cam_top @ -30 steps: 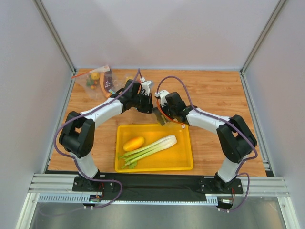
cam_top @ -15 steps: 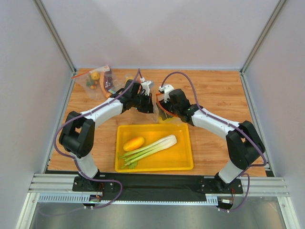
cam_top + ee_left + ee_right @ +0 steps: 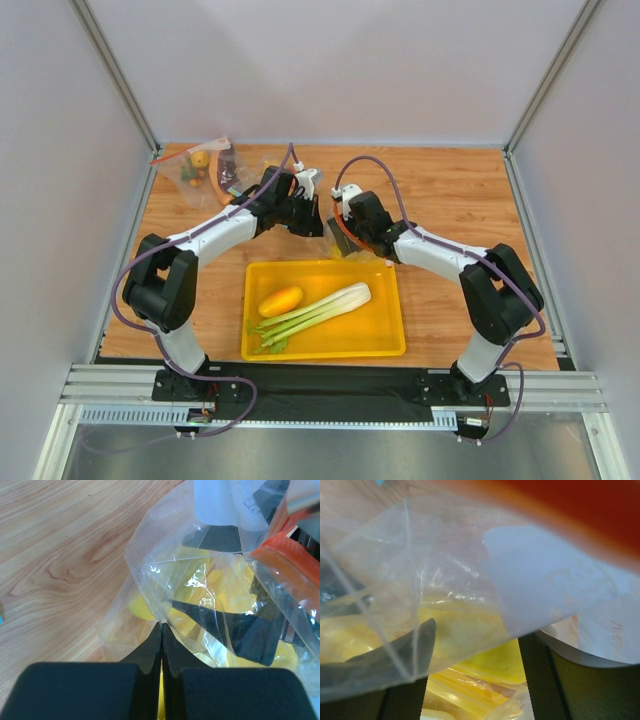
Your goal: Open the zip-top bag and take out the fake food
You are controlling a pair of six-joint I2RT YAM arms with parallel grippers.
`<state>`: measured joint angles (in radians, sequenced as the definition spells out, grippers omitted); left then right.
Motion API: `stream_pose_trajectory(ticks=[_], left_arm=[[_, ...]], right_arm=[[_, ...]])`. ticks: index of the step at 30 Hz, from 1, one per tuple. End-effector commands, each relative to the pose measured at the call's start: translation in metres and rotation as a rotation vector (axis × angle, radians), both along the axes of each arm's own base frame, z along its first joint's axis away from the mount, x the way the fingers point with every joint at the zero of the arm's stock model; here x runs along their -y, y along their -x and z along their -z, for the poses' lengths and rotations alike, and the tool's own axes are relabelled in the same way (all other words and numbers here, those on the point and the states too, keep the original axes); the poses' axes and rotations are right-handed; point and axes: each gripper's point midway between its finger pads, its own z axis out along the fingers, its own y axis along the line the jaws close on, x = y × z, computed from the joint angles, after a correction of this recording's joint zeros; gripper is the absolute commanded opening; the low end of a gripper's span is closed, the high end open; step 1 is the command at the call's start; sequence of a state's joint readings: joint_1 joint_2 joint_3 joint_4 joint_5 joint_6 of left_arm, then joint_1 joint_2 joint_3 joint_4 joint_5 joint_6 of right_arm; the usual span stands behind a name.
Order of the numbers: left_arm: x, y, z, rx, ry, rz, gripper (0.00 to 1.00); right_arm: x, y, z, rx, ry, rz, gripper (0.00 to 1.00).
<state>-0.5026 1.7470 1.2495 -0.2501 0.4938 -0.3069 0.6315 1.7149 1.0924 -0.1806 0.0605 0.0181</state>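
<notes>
**Bag lifted over tray:** The zip-top bag (image 3: 200,580) is held between two robot arms at the 12 o'clock edge of a yellow tray (image 3: 380,322) on the wooden worktop (image 3: 450,190). The left tool (image 3: 162,630) is seen pressed together, with a fold of the clear film pinched between its black fingers (image 3: 145,655). The right tool (image 3: 477,645) is shown spread. Its fingers are set well apart, and the film is draped across them. The red-orange zip strip (image 3: 560,510) is blurred at 12 o'clock in the right wrist view. Yellow is glimpsed through the crinkled plastic, but whether it is fruit or tray cannot be told. An orange oval fruit (image 3: 281,300) and a pale-green stalk (image 3: 320,308) are laid side by side in the tray, with the fruit at the stalk's 9 o'clock. Smaller bags (image 3: 205,170) are bunched at the worktop's 10 o'clock corner.
</notes>
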Motion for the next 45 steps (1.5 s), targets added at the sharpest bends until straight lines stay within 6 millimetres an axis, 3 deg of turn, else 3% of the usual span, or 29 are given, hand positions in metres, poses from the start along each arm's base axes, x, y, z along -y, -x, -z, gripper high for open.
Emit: stream_pose_trajectory(ticks=[1, 6, 12, 17, 27, 35, 40, 45], left_arm=[[0.006, -0.004, -0.030, 0.082, 0.044, 0.028, 0.00], [0.007, -0.006, -0.028, 0.076, 0.043, 0.028, 0.00], [0.007, -0.006, -0.026, 0.072, 0.041, 0.028, 0.00], [0.007, -0.005, -0.024, 0.066, 0.039, 0.029, 0.00], [0.007, -0.006, -0.024, 0.071, 0.037, 0.030, 0.00], [0.007, -0.007, -0.023, 0.069, 0.035, 0.029, 0.00], [0.007, -0.007, -0.024, 0.075, 0.033, 0.031, 0.00], [0.007, -0.007, -0.024, 0.072, 0.033, 0.030, 0.00]], right_arm=[[0.004, 0.004, 0.005, -0.001, 0.009, -0.009, 0.69], [0.006, 0.015, 0.004, -0.011, 0.006, -0.054, 0.73], [0.015, 0.026, 0.018, -0.057, 0.057, -0.070, 0.77], [0.018, 0.025, 0.014, -0.066, 0.082, -0.062, 0.82], [0.026, 0.030, 0.030, -0.146, 0.155, -0.075, 0.84], [0.020, 0.011, 0.044, -0.147, 0.124, -0.054, 0.83], [0.010, 0.007, 0.052, -0.170, 0.097, -0.078, 0.80], [0.014, 0.008, 0.069, -0.199, 0.120, -0.070, 0.72]])
